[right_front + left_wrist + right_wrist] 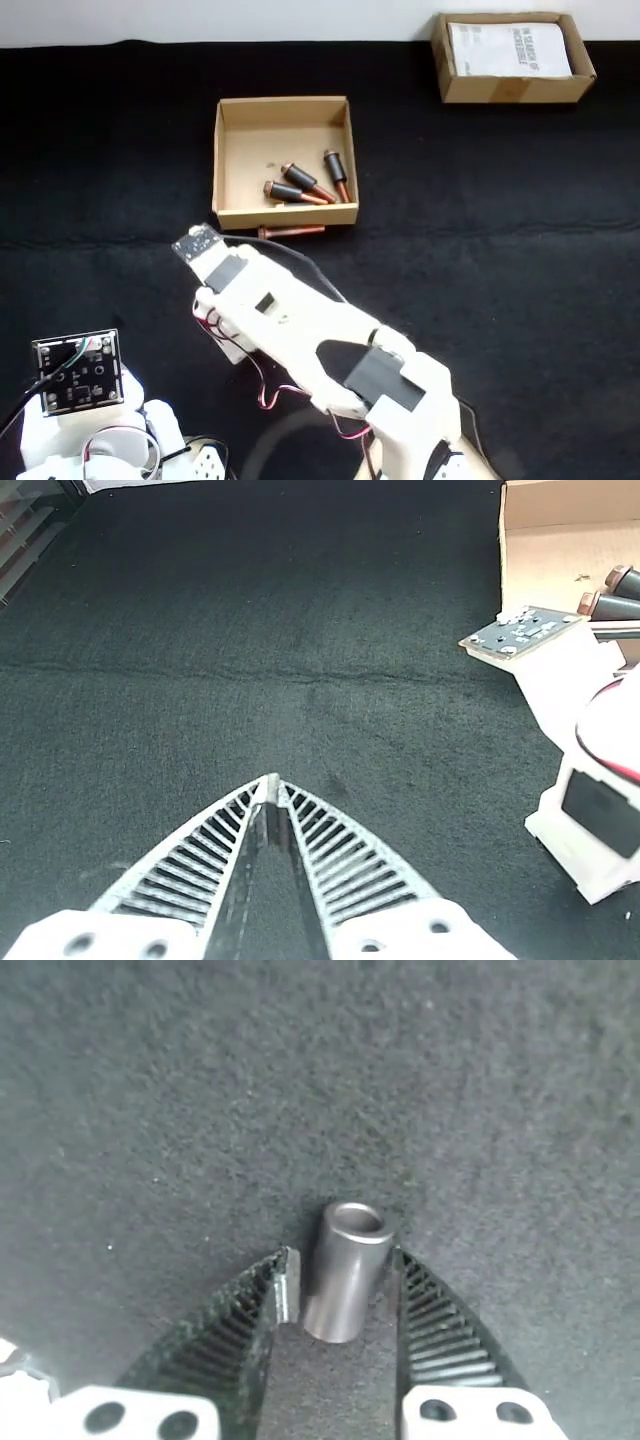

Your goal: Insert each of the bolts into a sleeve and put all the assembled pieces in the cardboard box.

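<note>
A grey metal sleeve (346, 1282) stands tilted on the black mat, its hollow end up. My right gripper (343, 1260) is open around it, one finger close on either side. The cardboard box (283, 103) holds three assembled pieces (300, 182), each a dark sleeve on a copper bolt. One loose copper bolt (292, 232) lies on the mat just outside the box's front wall. The right arm (300, 320) stretches from the front edge toward that wall. My left gripper (268, 782) is shut and empty over bare mat, left of the box (560, 520).
A second cardboard box (575, 50) with a white sheet inside stands at the back right. The left arm's base (90, 400) sits at the front left corner. The right arm's wrist board (520, 632) lies between the left gripper and the box.
</note>
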